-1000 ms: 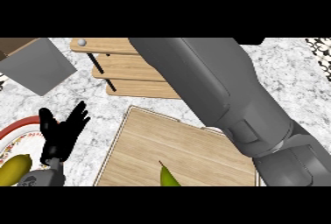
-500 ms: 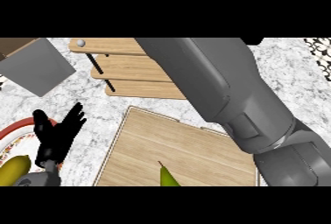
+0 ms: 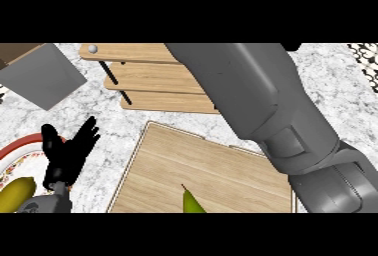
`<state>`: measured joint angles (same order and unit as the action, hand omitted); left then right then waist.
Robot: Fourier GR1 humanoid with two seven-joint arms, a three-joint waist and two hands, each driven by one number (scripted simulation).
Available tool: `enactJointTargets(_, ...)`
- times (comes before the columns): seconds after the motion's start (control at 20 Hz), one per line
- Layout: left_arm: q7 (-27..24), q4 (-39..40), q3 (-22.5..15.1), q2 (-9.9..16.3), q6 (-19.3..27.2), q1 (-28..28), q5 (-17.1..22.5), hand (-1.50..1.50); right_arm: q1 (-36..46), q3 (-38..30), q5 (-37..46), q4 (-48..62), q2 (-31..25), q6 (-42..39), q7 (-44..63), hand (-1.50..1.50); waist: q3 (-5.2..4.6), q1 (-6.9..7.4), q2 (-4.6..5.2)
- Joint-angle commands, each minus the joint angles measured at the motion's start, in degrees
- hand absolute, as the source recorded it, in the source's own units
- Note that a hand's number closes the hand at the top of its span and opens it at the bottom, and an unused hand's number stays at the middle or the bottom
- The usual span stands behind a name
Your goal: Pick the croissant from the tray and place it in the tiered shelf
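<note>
The wooden tray [image 3: 199, 170] lies in the lower middle of the head view. Behind it stands the wooden tiered shelf [image 3: 151, 75] with black posts. No croissant shows anywhere in view. My right forearm [image 3: 258, 100] stretches from the lower right across the tray's far corner and over the shelf's right part. My right hand is out of view beyond the picture's top edge. My left hand [image 3: 65, 155] rests open at the left, fingers up, beside the tray.
A green-yellow pointed fruit [image 3: 192, 202] lies at the tray's near edge. A patterned plate [image 3: 18, 152] at the left edge holds a yellow fruit [image 3: 16, 194]. A grey box [image 3: 40, 75] sits at the back left on the marble counter [image 3: 339, 95].
My right forearm has slid a little to the right. The left hand has hardly moved.
</note>
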<state>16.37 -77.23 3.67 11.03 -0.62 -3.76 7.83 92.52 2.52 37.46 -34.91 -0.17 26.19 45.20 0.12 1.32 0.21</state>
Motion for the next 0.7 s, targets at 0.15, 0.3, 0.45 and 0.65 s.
enactJointTargets(0.15,1.15,0.74,0.57,-0.58,0.32,-0.83,0.50,0.00,-0.53,-5.82,-5.82,-4.60,0.16,8.07,-2.20,-1.50,-0.14,-0.25,0.01)
enactJointTargets(0.3,-1.05,2.08,0.69,-0.17,-0.24,-0.75,-0.23,0.00,-0.17,-5.09,-7.61,-5.77,0.16,14.13,-1.19,-1.50,-0.19,0.03,-0.02)
enactJointTargets(0.45,0.95,-2.17,0.12,-0.25,-0.15,2.63,0.05,0.00,0.25,-6.87,-3.82,-7.11,-2.09,15.44,1.31,-1.50,-0.13,-0.75,-0.44)
enactJointTargets(0.65,2.04,-0.18,1.38,-0.41,1.59,0.56,-0.09,0.00,-3.85,-5.61,1.26,-9.79,-7.27,16.03,4.36,-1.50,-0.12,-2.37,-0.71)
